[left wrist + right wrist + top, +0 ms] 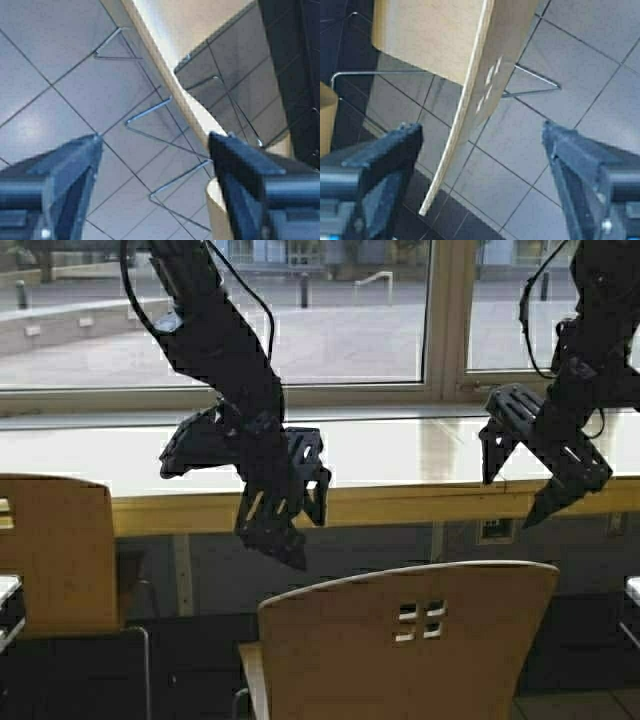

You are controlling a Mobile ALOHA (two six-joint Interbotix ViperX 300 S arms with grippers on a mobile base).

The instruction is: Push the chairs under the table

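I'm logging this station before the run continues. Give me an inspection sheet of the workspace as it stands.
Surface: the table, long pale glossy top with a yellowish front edge, bare where visible.
Job's things: centre chair stands short of the table, backrest towards the robot; left chair also stands out from it.
Clutter: nothing seen.
Grippers: left pincer open, raised above the centre chair; right pincer open, raised at the right, touching nothing.
Cables: black cable looping along the left arm.
Surroundings: window behind the table onto a paved yard; tiled floor.
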